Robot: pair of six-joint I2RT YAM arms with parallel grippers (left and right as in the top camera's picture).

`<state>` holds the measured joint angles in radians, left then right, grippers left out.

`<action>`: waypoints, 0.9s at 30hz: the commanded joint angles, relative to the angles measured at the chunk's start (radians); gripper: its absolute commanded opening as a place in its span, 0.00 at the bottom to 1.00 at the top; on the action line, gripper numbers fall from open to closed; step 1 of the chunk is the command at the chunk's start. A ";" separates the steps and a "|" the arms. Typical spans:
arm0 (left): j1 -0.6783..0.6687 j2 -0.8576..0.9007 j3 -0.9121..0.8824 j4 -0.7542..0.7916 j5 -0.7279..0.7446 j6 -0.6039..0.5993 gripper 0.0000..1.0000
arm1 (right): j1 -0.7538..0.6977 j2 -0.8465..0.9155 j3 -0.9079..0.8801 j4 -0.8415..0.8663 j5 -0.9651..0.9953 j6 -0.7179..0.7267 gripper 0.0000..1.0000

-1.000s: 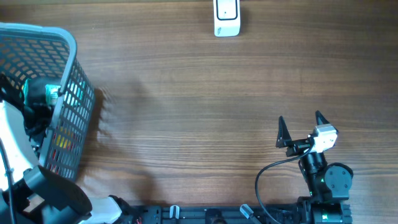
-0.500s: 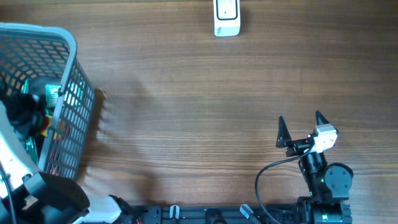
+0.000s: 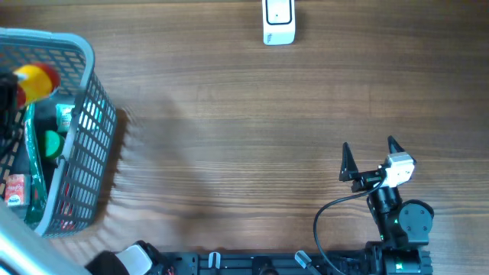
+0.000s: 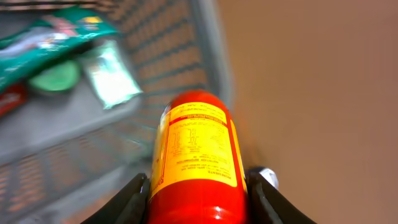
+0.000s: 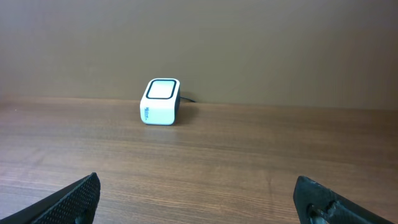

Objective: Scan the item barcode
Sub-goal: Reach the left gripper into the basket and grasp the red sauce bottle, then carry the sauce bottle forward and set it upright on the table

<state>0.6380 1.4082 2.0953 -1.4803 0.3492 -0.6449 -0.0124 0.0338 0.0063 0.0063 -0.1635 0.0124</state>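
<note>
One bottle (image 4: pixel 196 143), red with yellow label, clamped between fingers of left pincer (image 4: pixel 199 190), held over far end of basket (image 3: pixel 88 137). One basket, grey mesh, at left edge of table (image 3: pixel 229 137). Inside it four other items visible: green pouch (image 3: pixel 34 156), green round lid (image 3: pixel 52 143), pale green sachet (image 3: pixel 66 114), red pack (image 3: pixel 14 189). One white scanner (image 3: pixel 278 21) at far edge, middle. Right pincer (image 3: pixel 369 147) spread wide, empty, near near-right corner. Two pincers total.
</note>
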 commanded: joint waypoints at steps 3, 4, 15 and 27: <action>-0.270 -0.084 0.019 0.024 0.111 0.008 0.40 | -0.008 -0.005 -0.001 0.004 0.014 -0.012 1.00; -0.331 -0.078 0.019 0.024 0.098 0.008 0.40 | -0.008 -0.005 -0.001 0.004 0.014 -0.012 1.00; -0.909 0.238 0.018 -0.064 -0.179 0.009 0.41 | -0.008 -0.005 -0.001 0.004 0.014 -0.012 1.00; -1.167 0.669 0.018 -0.057 -0.422 0.113 0.38 | -0.008 -0.005 -0.001 0.003 0.014 -0.012 1.00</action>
<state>-0.5037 2.0418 2.1010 -1.5517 0.0162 -0.6338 -0.0124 0.0334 0.0063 0.0063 -0.1627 0.0124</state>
